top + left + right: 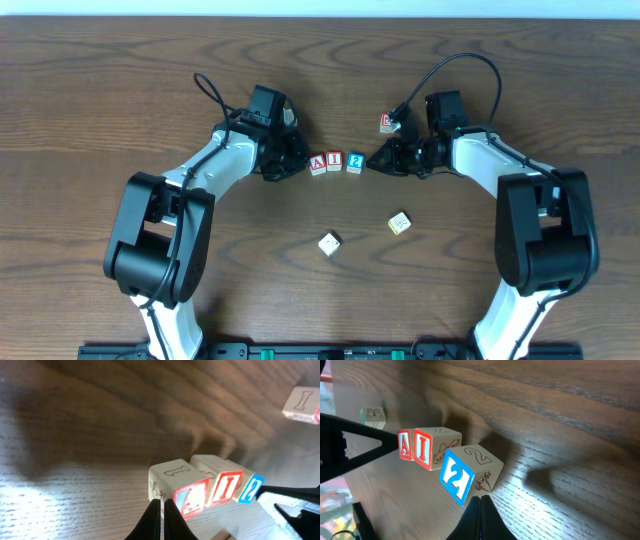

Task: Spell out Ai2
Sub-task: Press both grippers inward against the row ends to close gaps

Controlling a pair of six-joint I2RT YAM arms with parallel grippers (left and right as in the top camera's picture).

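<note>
Three small pale wooden cubes stand side by side at the table's middle: the red "A" cube (318, 164), the red "I" cube (335, 162) and the blue "2" cube (355, 162). My left gripper (296, 165) is shut and empty, its tips just left of the "A" cube (190, 500). From the right, my right gripper (372, 162) is shut and empty, its tips against or just short of the "2" cube (456, 477). The left wrist view shows the "I" cube (225, 487) and "2" cube (251, 488) in line; the right wrist view shows the "I" cube (423, 449) and "A" cube (404, 444).
A red-printed cube (387, 122) lies behind the right gripper. Two more cubes lie nearer the front: one (330, 243) at centre and a green-printed one (399, 223) to its right. Black cables loop over both arms.
</note>
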